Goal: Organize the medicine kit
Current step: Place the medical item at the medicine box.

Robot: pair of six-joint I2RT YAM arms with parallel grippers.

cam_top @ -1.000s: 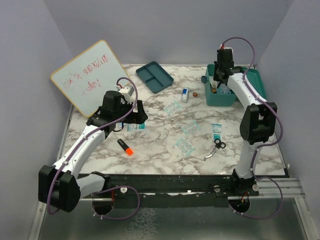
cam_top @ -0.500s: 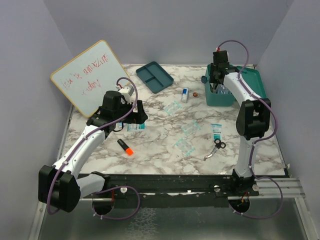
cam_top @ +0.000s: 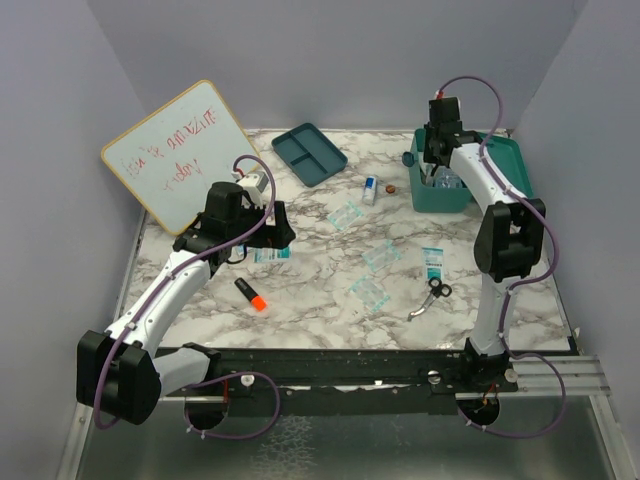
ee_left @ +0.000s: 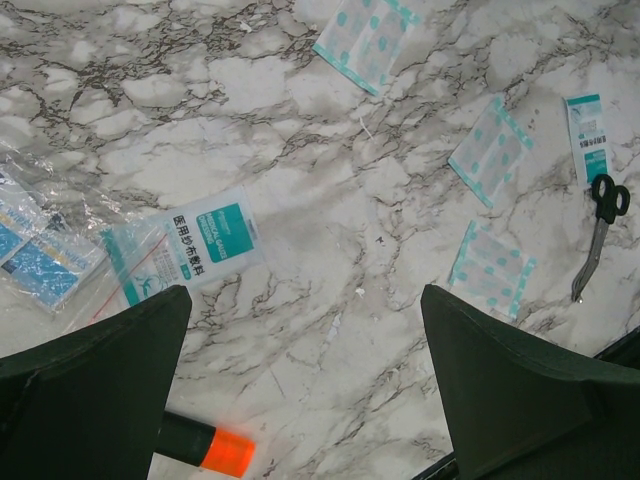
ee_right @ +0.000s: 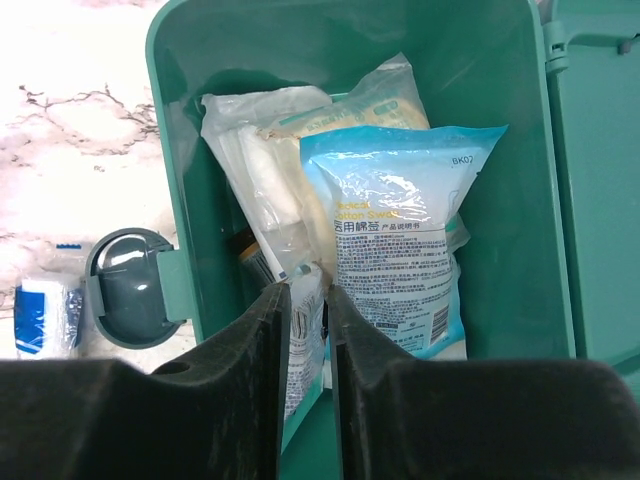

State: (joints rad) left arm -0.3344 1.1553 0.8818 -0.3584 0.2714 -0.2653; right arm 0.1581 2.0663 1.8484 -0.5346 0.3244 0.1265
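The medicine kit (cam_top: 441, 190) is a teal box at the back right, with its lid (cam_top: 507, 165) flung open. My right gripper (cam_top: 437, 152) hangs over its open top. In the right wrist view the jaws (ee_right: 308, 295) stand a narrow gap apart above the bags in the kit. A blue cotton-swab packet (ee_right: 395, 230) and clear bags stand inside, and a printed white packet shows through the gap. My left gripper (cam_top: 270, 237) hovers wide open over the marble (ee_left: 305, 292), between a gauze packet (ee_left: 205, 245) and an orange highlighter (ee_left: 205, 447).
Plaster sheets (cam_top: 347, 215) (cam_top: 381, 257) (cam_top: 368, 294), a small packet (cam_top: 432, 262) and scissors (cam_top: 432, 297) lie mid-table. A bandage roll (cam_top: 371, 189) sits left of the kit. A shallow teal tray (cam_top: 310, 153) and a whiteboard (cam_top: 180, 155) stand at the back left.
My right gripper has shifted slightly left over the kit; its jaws parted and then narrowed again. The left arm has not moved.
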